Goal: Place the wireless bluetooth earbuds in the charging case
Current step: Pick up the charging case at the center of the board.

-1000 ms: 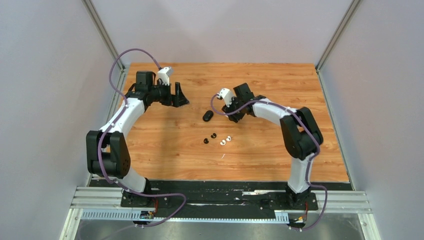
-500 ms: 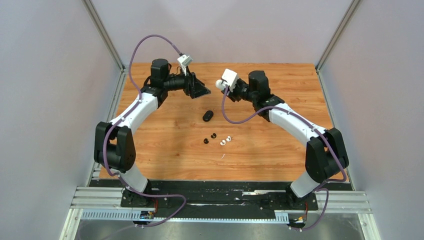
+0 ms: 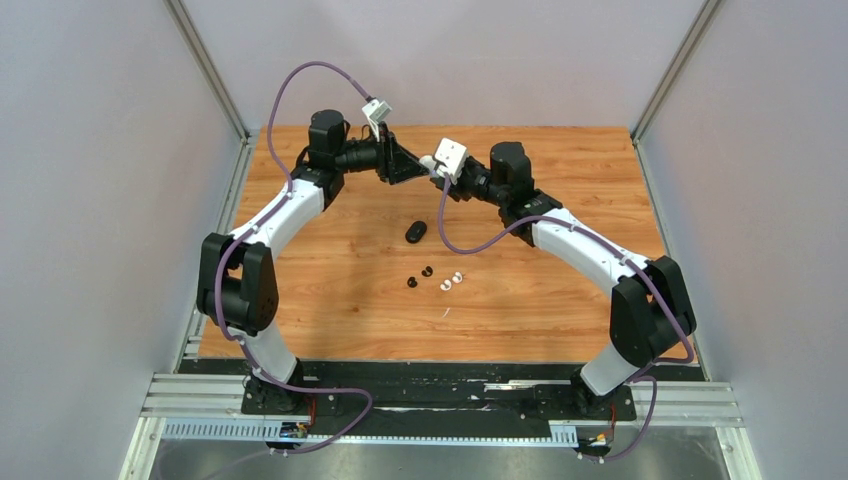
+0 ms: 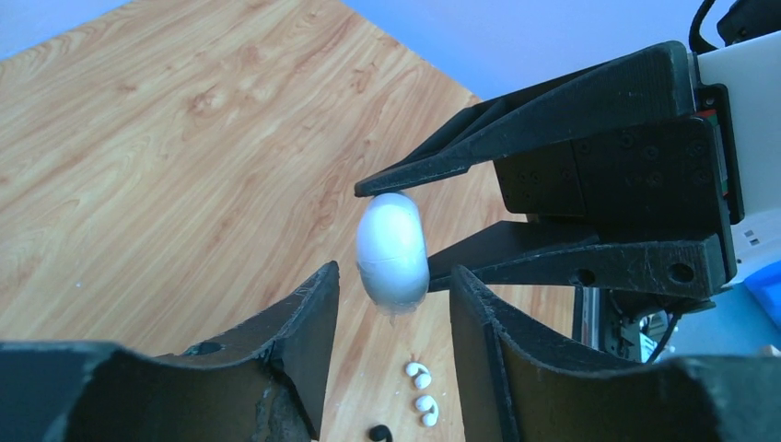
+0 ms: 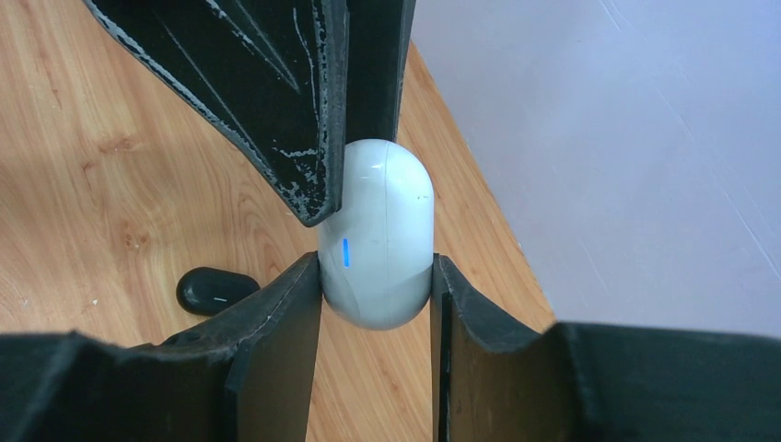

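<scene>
Swung in to twelve o'clock, the left end effector [image 4: 394, 274], jaws spread, is closing on the free end of the probably slick case [image 4: 391, 244] the right end effector [image 5: 375, 264] is pinching.

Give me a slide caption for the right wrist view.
Right gripper holds the white case above the table; the open left gripper straddles its other end.

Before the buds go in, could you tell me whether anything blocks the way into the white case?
Yes: the white case is closed, held aloft in the right tool, the left tool flanking it.
</scene>
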You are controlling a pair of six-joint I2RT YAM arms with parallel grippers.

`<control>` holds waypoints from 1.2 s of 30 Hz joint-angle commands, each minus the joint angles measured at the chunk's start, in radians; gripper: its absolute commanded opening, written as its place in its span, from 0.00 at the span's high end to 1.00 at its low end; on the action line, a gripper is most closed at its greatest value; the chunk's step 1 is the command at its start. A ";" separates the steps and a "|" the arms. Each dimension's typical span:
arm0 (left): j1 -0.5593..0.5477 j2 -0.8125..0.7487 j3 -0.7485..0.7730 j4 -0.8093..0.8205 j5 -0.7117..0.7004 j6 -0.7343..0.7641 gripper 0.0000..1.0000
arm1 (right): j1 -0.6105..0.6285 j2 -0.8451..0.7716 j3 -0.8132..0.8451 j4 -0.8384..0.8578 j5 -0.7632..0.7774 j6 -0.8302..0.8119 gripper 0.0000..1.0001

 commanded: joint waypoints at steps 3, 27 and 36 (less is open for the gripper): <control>-0.005 0.018 0.059 0.033 0.043 -0.008 0.49 | 0.008 -0.012 0.037 0.069 -0.021 0.007 0.87; -0.021 0.057 0.158 -0.130 0.154 0.175 1.00 | -0.092 0.035 0.247 -0.305 -0.150 0.210 0.07; -0.027 -0.099 0.093 -0.371 0.149 0.731 1.00 | -0.263 0.093 0.446 -0.667 -0.727 0.186 0.10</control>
